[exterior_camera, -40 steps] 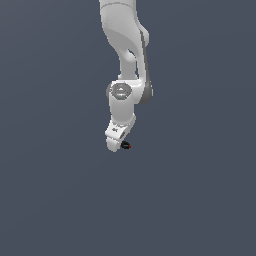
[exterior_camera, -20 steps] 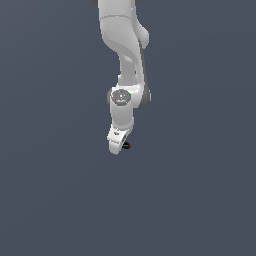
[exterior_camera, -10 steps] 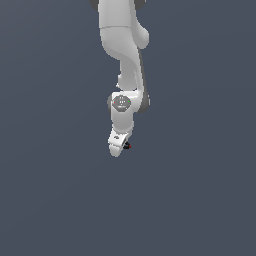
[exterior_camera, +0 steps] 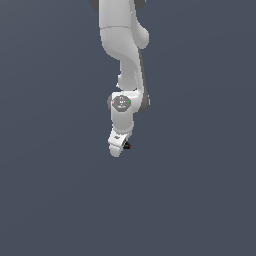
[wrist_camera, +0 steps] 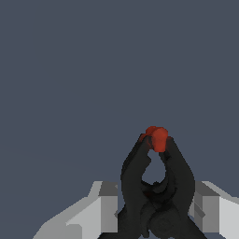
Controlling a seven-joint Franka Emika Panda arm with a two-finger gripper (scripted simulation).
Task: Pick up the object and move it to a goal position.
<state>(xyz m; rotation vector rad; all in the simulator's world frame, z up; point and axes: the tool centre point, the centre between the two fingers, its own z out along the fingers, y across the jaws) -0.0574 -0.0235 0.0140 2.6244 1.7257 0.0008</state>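
The object [exterior_camera: 127, 145] is a tiny black item with a red-orange spot, seen in the exterior view at the tip of the white arm. My gripper [exterior_camera: 120, 149] is shut on it. In the wrist view the object [wrist_camera: 157, 179] fills the space between my two grey-white fingers [wrist_camera: 108, 205], and its two black prongs meet at a red tip [wrist_camera: 156, 137] that points away from the camera. My gripper [wrist_camera: 157, 207] holds its thick black base. I cannot tell how high it is above the surface.
A plain dark grey surface [exterior_camera: 200, 200] fills both views around the arm. No other objects, edges or goal marker show.
The arm's wrist and gripper have drifted slightly downward in the exterior view, while the object stayed in place. The gripper has now closed on the object.
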